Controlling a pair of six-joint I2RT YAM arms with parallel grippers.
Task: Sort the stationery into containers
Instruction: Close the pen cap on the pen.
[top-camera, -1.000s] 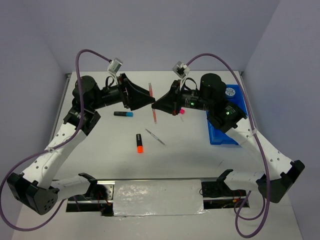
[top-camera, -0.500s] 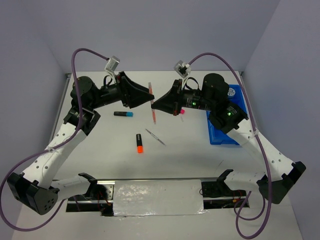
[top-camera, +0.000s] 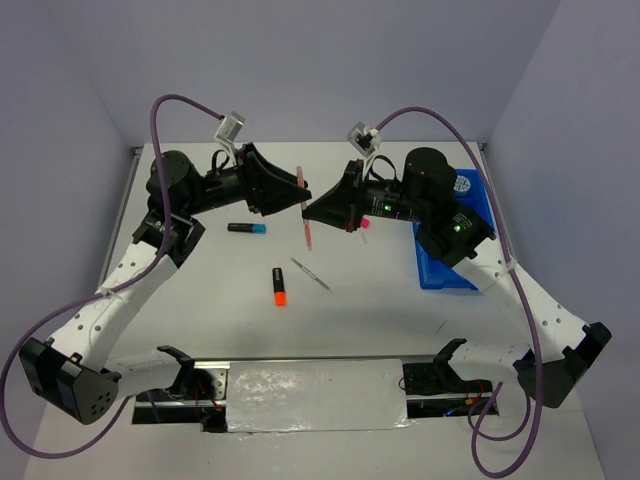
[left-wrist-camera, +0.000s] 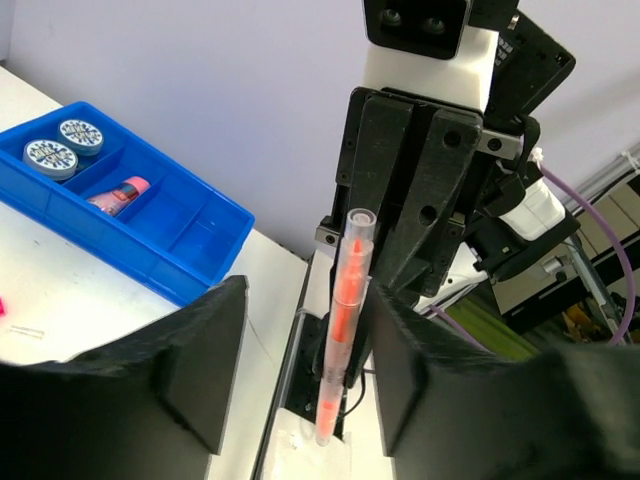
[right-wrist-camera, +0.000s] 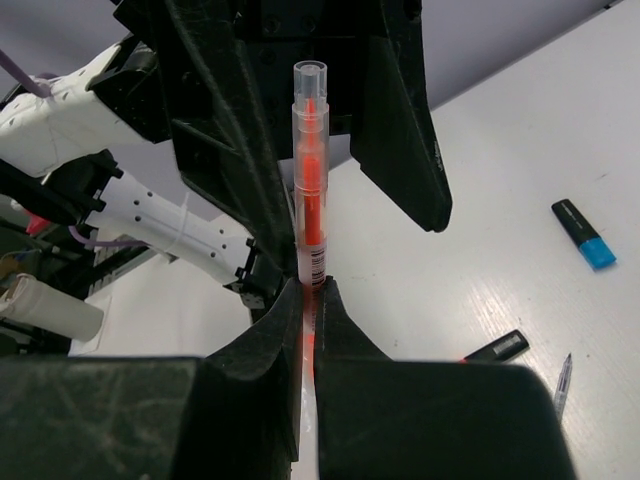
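Observation:
A thin pink pen (top-camera: 303, 205) with a clear barrel hangs above the table's middle, and my right gripper (top-camera: 309, 212) is shut on it. In the right wrist view the pen (right-wrist-camera: 311, 190) rises out of the closed right gripper (right-wrist-camera: 312, 290). My left gripper (left-wrist-camera: 308, 305) is open, one finger on each side of the pen (left-wrist-camera: 343, 330); the pen is close to the right finger, with a wide gap to the left one. The blue tray (top-camera: 452, 262) lies at the right. Its compartments hold two patterned discs (left-wrist-camera: 65, 145) and a pink case (left-wrist-camera: 120, 192).
On the table lie a blue-ended black marker (top-camera: 246, 228), an orange-ended marker (top-camera: 279, 286) and a thin grey pen (top-camera: 311, 274). A small pink item (top-camera: 365, 224) shows beside the right arm. Walls close the table at the left, back and right.
My left gripper has barely moved, its fingers still flank the pen, and its jaws have narrowed somewhat. The right gripper has kept holding the pen in place.

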